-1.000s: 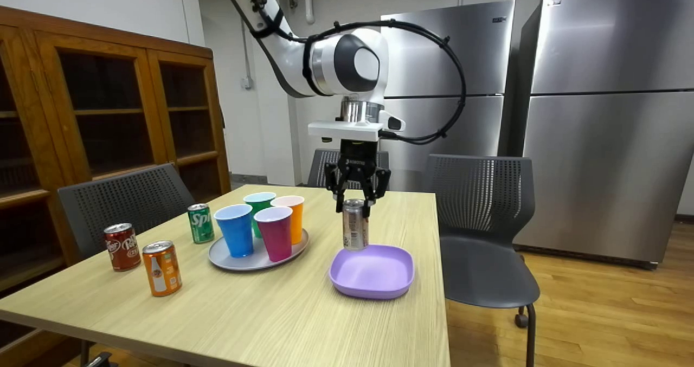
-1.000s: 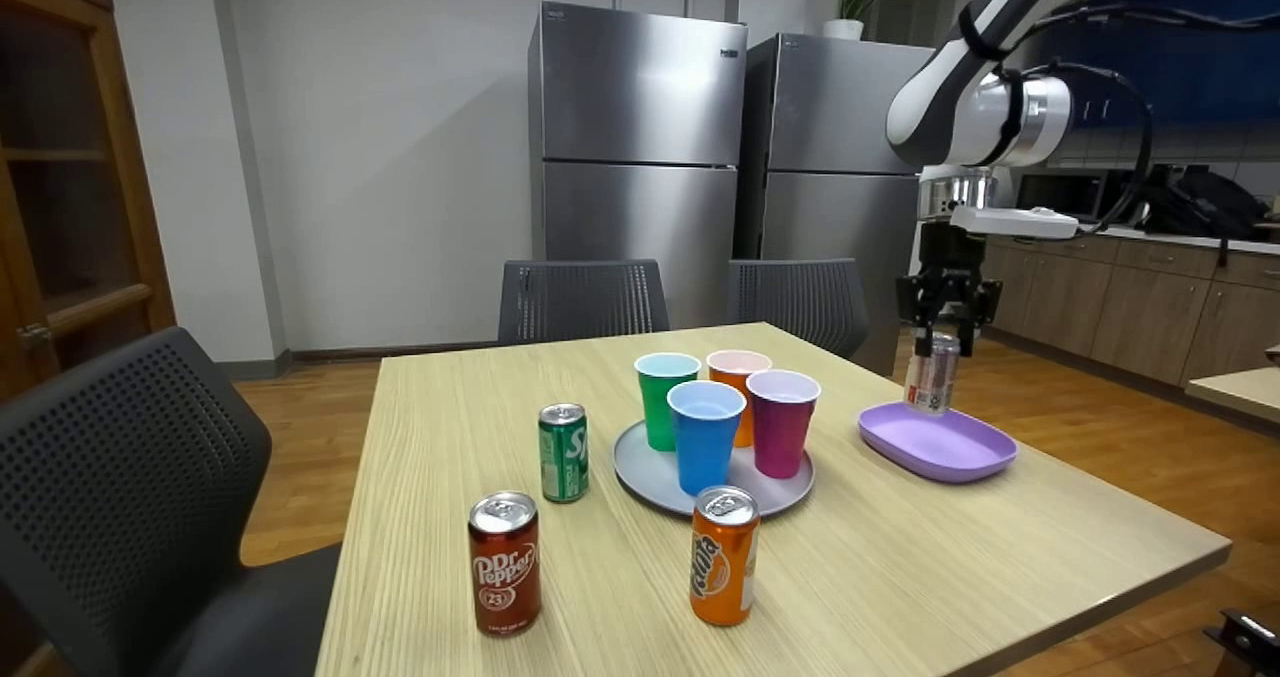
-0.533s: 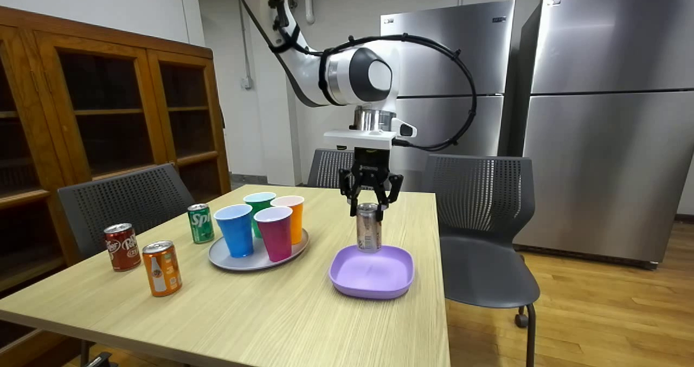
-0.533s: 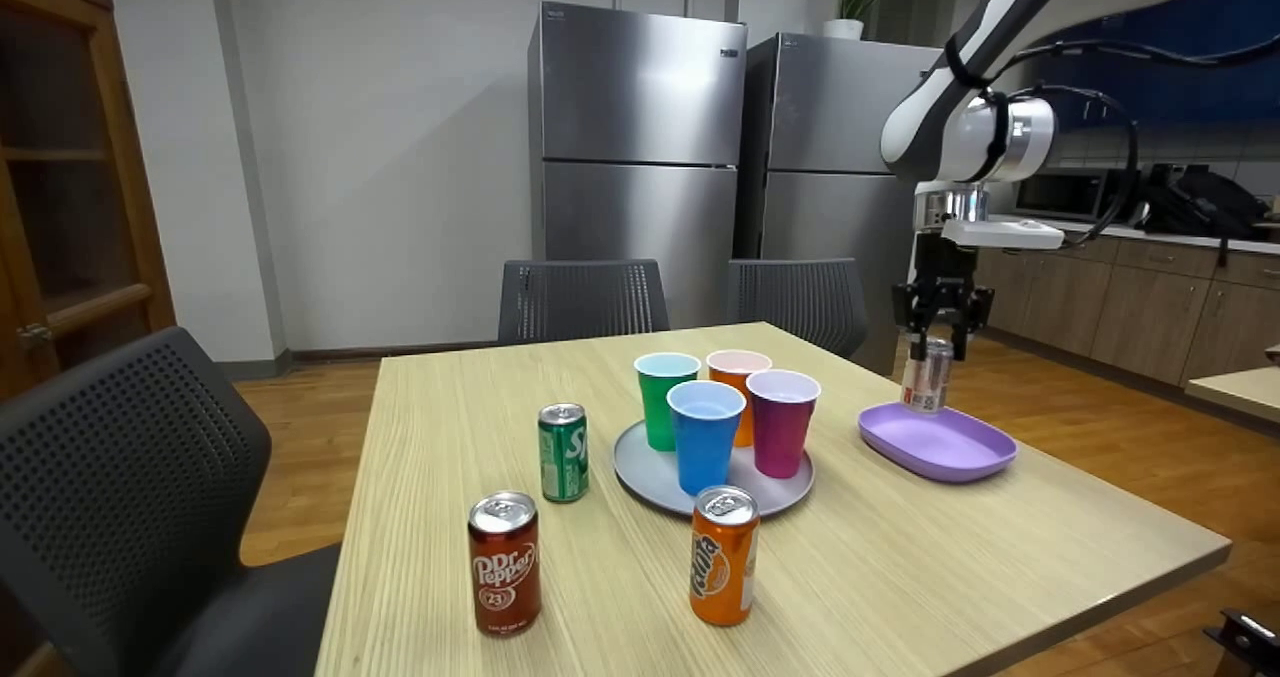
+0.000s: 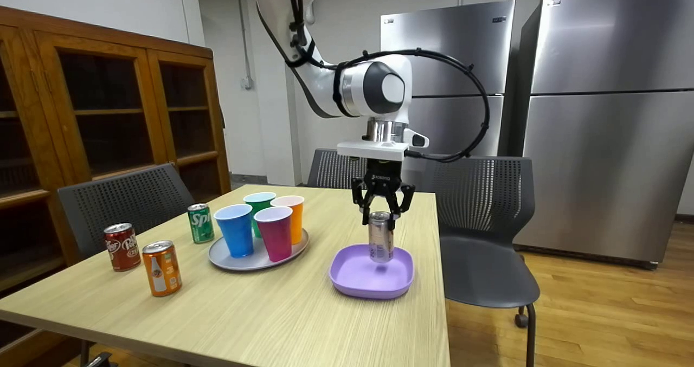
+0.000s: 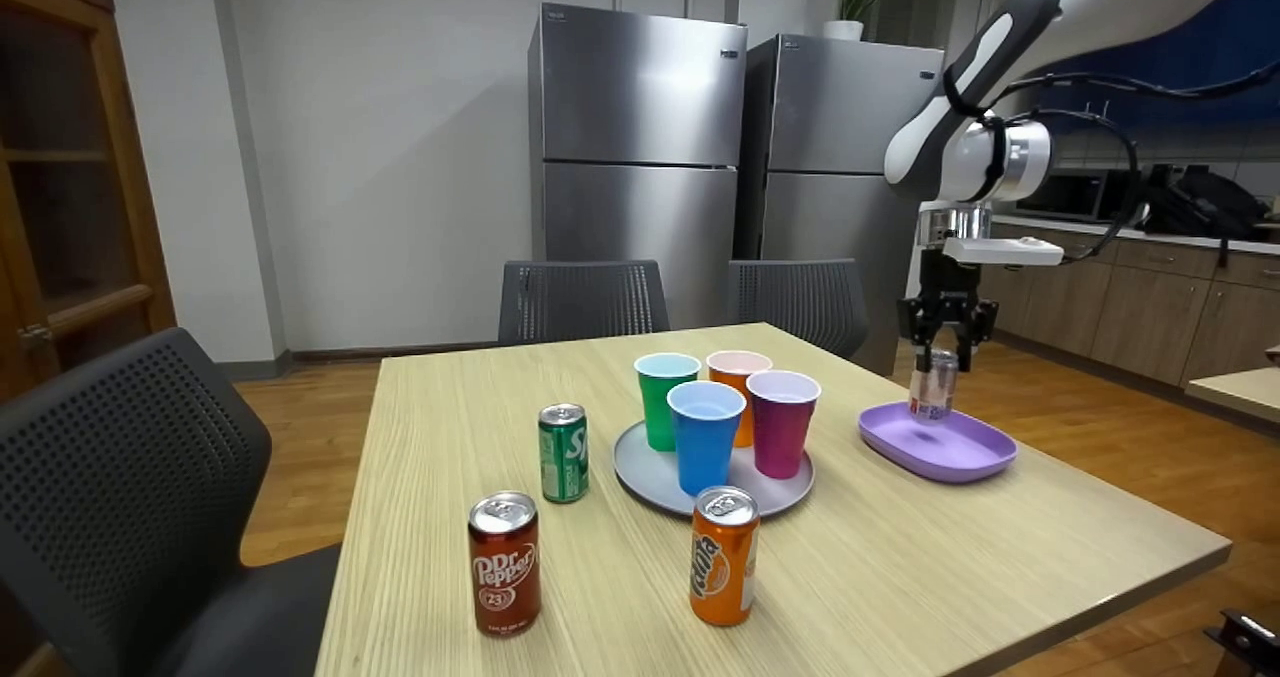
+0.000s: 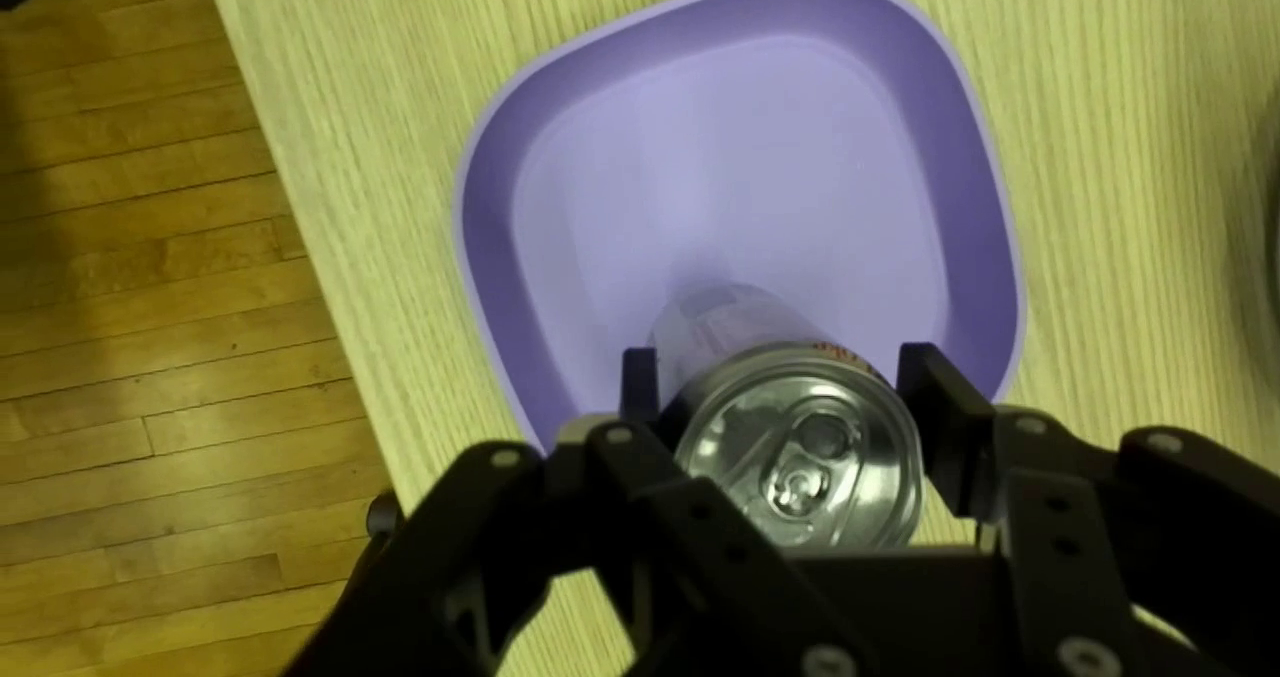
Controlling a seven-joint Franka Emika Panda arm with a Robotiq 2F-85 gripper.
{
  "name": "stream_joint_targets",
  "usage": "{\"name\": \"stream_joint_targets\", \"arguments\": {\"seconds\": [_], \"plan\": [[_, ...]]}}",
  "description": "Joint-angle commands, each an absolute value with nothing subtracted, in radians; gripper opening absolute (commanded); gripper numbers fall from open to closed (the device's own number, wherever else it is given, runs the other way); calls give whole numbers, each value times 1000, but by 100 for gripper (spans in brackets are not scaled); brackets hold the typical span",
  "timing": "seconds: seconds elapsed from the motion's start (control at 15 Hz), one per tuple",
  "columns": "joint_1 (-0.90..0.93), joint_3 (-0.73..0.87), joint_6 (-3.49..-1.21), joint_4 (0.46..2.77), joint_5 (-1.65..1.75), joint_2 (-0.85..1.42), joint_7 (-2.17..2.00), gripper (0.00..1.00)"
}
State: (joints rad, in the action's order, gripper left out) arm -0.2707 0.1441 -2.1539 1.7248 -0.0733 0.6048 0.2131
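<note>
My gripper is shut on a small silver can, with one finger on each side near its top. The can is upright or nearly so, over the far part of a shallow purple dish. I cannot tell whether its base touches the dish. In an exterior view the gripper, the can and the dish show at the right side of the table. In the wrist view the can's lid and pull tab lie between the fingers, with the dish below.
A grey plate holds several cups, among them a blue cup and a magenta cup. A Sprite can, a Dr Pepper can and an orange Fanta can stand near it. Chairs surround the table.
In both exterior views the gripper has moved down with the can, and in one of them also to the right, bringing the can from the dish's far edge to over its inside.
</note>
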Motion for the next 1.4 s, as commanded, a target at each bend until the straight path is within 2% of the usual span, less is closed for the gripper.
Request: {"name": "stream_joint_targets", "arguments": {"seconds": [0.0, 0.73, 0.8, 0.87, 0.93, 1.07, 1.33], "plan": [[-293, 136, -2139, 1672, -87, 634, 184, 37], [-305, 137, -2137, 1637, -85, 671, 154, 37], [-306, 136, -2135, 1638, -88, 671, 151, 43], [-306, 136, -2136, 1640, -90, 671, 148, 86], [-306, 136, -2136, 1642, -90, 669, 145, 88], [-303, 138, -2140, 1651, -90, 658, 137, 99], [-295, 145, -2145, 1671, -82, 618, 119, 100]]}}
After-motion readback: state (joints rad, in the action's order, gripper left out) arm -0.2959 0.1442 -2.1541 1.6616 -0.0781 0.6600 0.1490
